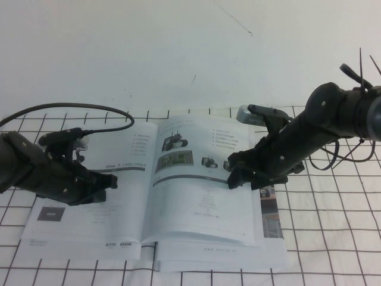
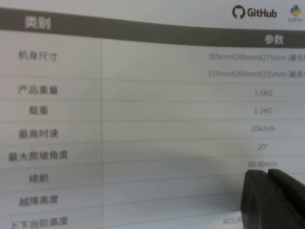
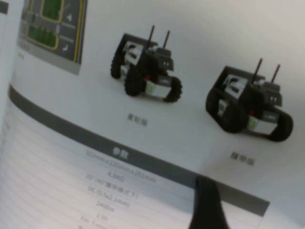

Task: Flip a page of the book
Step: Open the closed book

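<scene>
Two black pincers rest on the book (image 1: 149, 185), a slim white glossy product catalogue lying open on the bench (image 1: 333, 238), whose covering is a white cloth ruled with a black grid. The left pincer (image 1: 110, 180) sits low on the left-hand leaf; in the left wrist view its two dark fingers (image 2: 274, 200) appear pressed together with only a seam between them, nothing gripped, and seem to touch a printed table of specifications — a hold-down, by judgement. The right pincer (image 1: 231, 177) lies at the outer part of the page (image 1: 202, 190), a thin glossy white leaf printed with small black wheeled robots, a green photo and a grey bar. In the right wrist view only one dark fingertip (image 3: 205, 205) shows, at the grey bar; whether this pincer is wide or narrow cannot be told. The page is already bowed up off the leaf beneath.

Risks, as judged. Glossy paper gives little friction, so a fingertip dragged inward may slide without raising the leaf further. Pressing harder may buckle or crease the thin sheet, or catch several leaves at once. Wider white loose sheets (image 1: 238, 253) lie under the book — they could slip on the cloth and let the whole catalogue shift unless the left pincer holds it down.
</scene>
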